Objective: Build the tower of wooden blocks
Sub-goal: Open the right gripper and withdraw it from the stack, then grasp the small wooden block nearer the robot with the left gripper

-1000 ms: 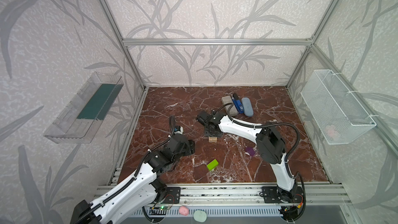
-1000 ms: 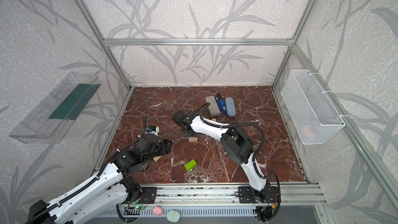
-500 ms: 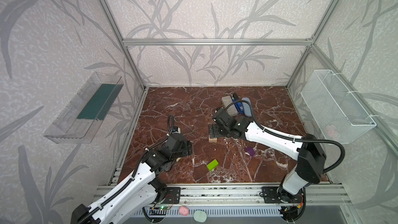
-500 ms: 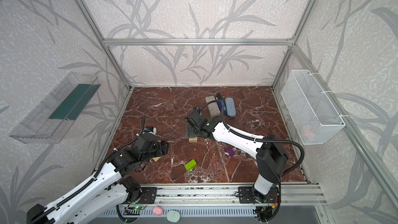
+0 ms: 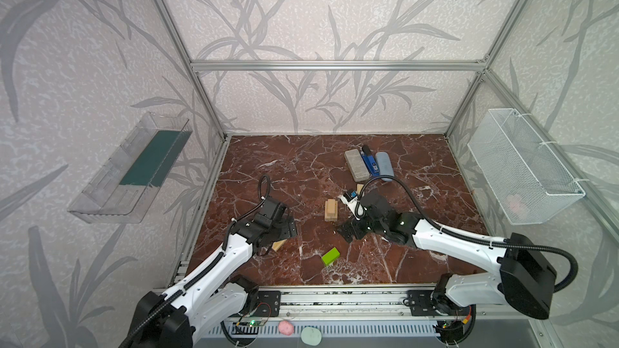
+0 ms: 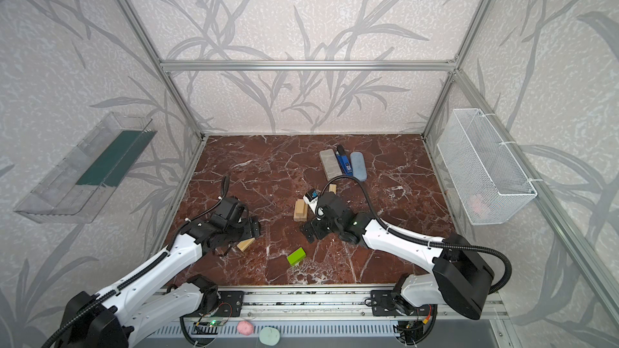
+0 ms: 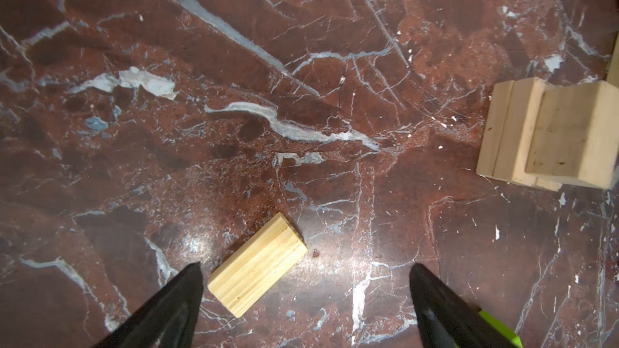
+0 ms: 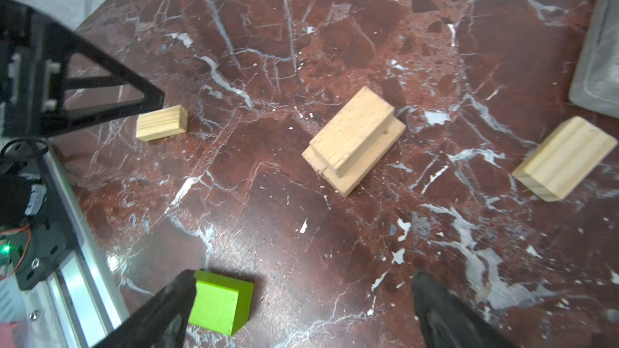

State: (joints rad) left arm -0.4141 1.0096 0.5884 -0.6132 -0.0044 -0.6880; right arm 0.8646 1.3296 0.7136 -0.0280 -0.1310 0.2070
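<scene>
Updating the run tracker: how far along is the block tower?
Done: a low stack is up, one plank atop a flat pale-wood base layer. In hand: nothing; the left gripper is open over a loose plank, and the right gripper is open near the lime-green block. Left: those two, another loose plank, and the upper layers.

The tower (image 5: 331,209): one pale plank atop a plank layer. Apart lie the green block (image 5: 330,257), left plank (image 7: 258,264) and far plank (image 8: 566,162), flat.
</scene>
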